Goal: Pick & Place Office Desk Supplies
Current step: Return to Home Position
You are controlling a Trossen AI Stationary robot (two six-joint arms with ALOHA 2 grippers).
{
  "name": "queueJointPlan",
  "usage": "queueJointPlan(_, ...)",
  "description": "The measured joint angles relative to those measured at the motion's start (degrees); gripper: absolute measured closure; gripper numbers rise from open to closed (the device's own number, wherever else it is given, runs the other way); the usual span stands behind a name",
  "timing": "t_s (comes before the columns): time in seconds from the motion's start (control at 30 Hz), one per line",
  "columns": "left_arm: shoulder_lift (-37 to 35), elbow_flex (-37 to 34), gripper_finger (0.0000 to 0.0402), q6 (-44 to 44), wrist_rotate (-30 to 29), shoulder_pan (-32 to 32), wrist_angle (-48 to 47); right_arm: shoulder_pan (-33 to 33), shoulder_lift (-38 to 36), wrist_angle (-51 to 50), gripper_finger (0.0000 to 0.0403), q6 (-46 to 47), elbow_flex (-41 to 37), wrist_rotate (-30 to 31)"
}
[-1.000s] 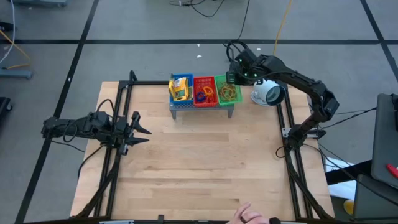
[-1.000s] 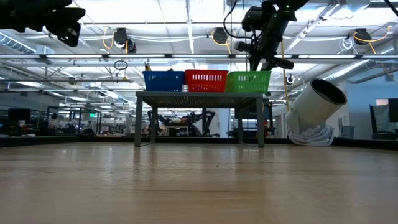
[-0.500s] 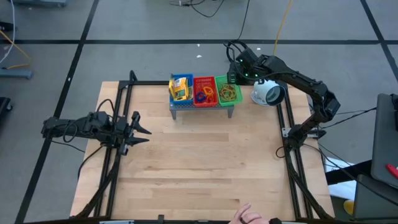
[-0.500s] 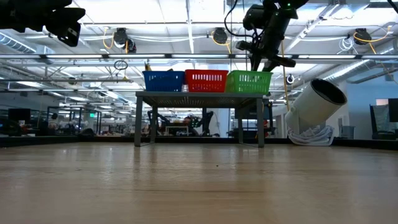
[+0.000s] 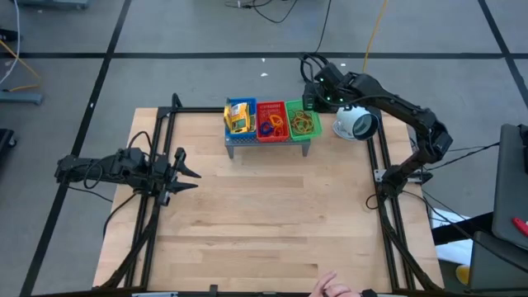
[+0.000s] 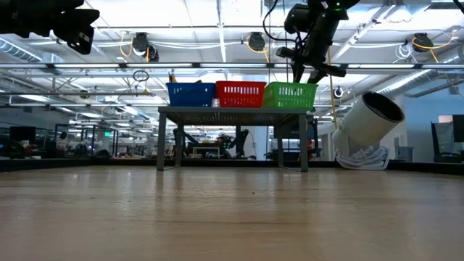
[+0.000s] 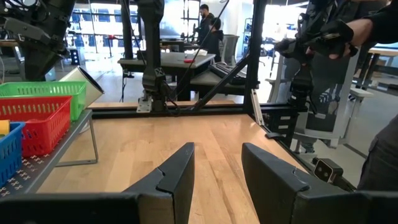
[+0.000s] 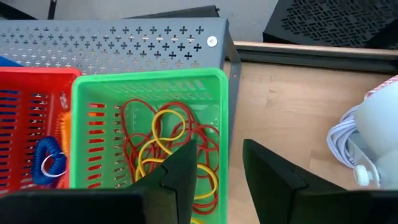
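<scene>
**Gripper state.** The right gripper [image 8: 217, 151] has its two fingers spread, with nothing between them. It hangs just above the far right corner of the green basket [image 8: 149, 78], and no contact with the rim can be seen. The left gripper [image 7: 217, 151] is likewise spread and empty. It waits over the left edge of the counter [image 5: 264, 223], well apart from the baskets.

**Task progress.** Judged from the present layout, the placing work is complete.
- The blue basket [image 5: 239, 117], red basket [image 5: 271, 120] and green basket stand side by side, touching, on the grey perforated stand [image 8: 124, 43] at the far edge of the counter.
- No loose supplies show on the counter surface.
- What appears to be left is to park the right arm. It is stretched out over the stand, while the left arm is folded at its own side.

**Condition of the items.**
- All three baskets sit upright and level, in a straight row.
- The green basket holds a loose tangle of red and yellow rubber bands [image 8: 165, 146].
- The red basket holds a blue coiled cord [image 8: 48, 163] and an orange one.
- The blue basket holds yellow crayon packs [image 5: 238, 122].

**Surroundings.** A white round device [image 5: 355, 124] lies on the counter just beside the stand, on its right. A person's hand [image 5: 334, 289] shows at the near edge of the counter.
</scene>
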Motion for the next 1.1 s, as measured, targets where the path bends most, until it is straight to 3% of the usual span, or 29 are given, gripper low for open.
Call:
queueJointPlan(0.3, 0.0, 0.0, 0.0259, 0.0, 0.0, 0.0, 0.0, 2.4, -4.7, 3.7, 0.0282, -3.0, 0.0, 6.0)
queueJointPlan(0.67, 0.0, 0.0, 0.0259, 0.0, 0.0, 0.0, 0.0, 14.1, -14.4, 18.6, 0.0284, -23.3, -2.2, 7.3)
queueJointPlan(0.83, 0.0, 0.0, 0.0259, 0.0, 0.0, 0.0, 0.0, 20.9, -21.6, 29.8, 0.0286, -31.3, -11.7, 5.7)
queueJointPlan(1.1, 0.0, 0.0, 0.0259, 0.0, 0.0, 0.0, 0.0, 33.3, -40.0, 50.1, 0.0282, -32.7, -37.2, -0.3)
